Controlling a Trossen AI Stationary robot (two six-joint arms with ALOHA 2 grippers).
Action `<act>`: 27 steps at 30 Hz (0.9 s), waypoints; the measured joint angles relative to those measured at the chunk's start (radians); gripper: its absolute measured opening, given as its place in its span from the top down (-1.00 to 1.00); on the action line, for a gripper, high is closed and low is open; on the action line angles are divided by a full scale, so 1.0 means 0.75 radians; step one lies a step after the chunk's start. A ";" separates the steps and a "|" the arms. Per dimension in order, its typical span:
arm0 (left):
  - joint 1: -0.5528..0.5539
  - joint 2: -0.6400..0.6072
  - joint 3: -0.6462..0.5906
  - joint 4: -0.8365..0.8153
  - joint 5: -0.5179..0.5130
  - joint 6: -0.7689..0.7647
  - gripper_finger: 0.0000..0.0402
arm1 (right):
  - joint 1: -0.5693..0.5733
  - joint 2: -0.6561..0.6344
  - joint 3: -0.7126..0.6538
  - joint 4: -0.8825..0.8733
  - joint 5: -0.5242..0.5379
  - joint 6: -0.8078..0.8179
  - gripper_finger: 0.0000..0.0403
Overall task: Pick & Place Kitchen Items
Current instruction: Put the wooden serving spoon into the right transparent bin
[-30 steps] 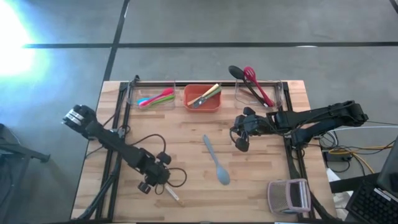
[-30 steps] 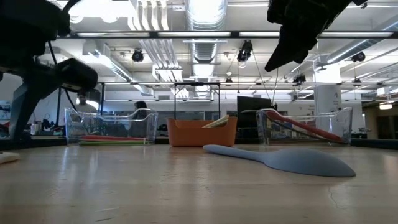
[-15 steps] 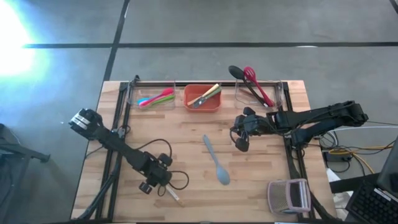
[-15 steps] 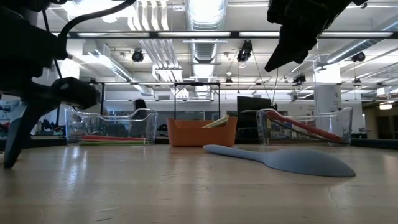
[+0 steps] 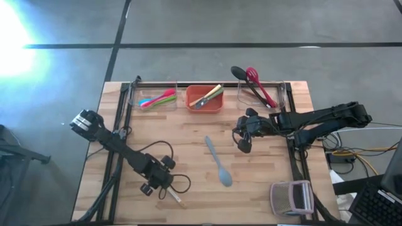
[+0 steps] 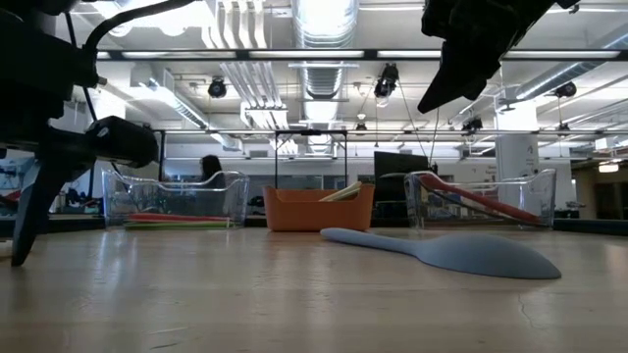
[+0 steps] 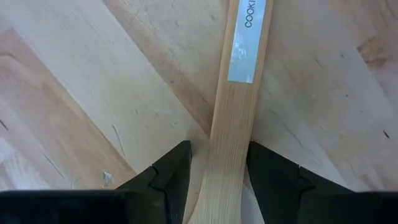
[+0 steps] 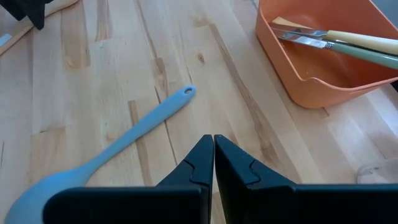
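Note:
A pale wood utensil (image 5: 175, 198) lies flat near the table's front left. My left gripper (image 5: 162, 186) is down at the table over it, open. Its two fingers (image 7: 171, 171) stand on either side of the labelled handle (image 7: 233, 124). The gripper also shows at the left of the low view (image 6: 25, 235). A grey-blue spoon (image 5: 218, 161) lies flat mid-table. My right gripper (image 5: 244, 143) hovers shut and empty, right of the spoon and above the table; the right wrist view (image 8: 214, 146) shows its fingers closed. My left gripper's fingers come from above and straddle the wood utensil's handle (image 7: 217, 180), which lies flat on the table. A narrow strip of table shows between one finger and the handle. The other finger (image 7: 267, 168) lies at the handle's edge; I cannot tell whether it touches.
Along the far edge stand a clear bin (image 5: 152, 99) with pink, green and blue utensils, an orange bin (image 5: 204, 97) with several utensils, and a clear bin (image 5: 260, 91) with a black spoon and red utensils. A grey holder (image 5: 291, 198) sits at the front right.
My left gripper has come down to the table at the wood utensil, and now its finger reaches the tabletop in the low view. It has shifted slightly toward the table's right. My right gripper and the spoon have kept still.

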 joint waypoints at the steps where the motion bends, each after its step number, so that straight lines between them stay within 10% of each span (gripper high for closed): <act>1: -0.001 -0.010 0.000 0.002 -0.002 0.000 0.20 | 0.000 0.000 0.000 0.000 0.000 0.000 0.96; 27: 0.010 -0.023 -0.003 -0.022 -0.002 -0.136 0.62 | 0.000 0.000 0.000 -0.001 0.000 -0.011 0.96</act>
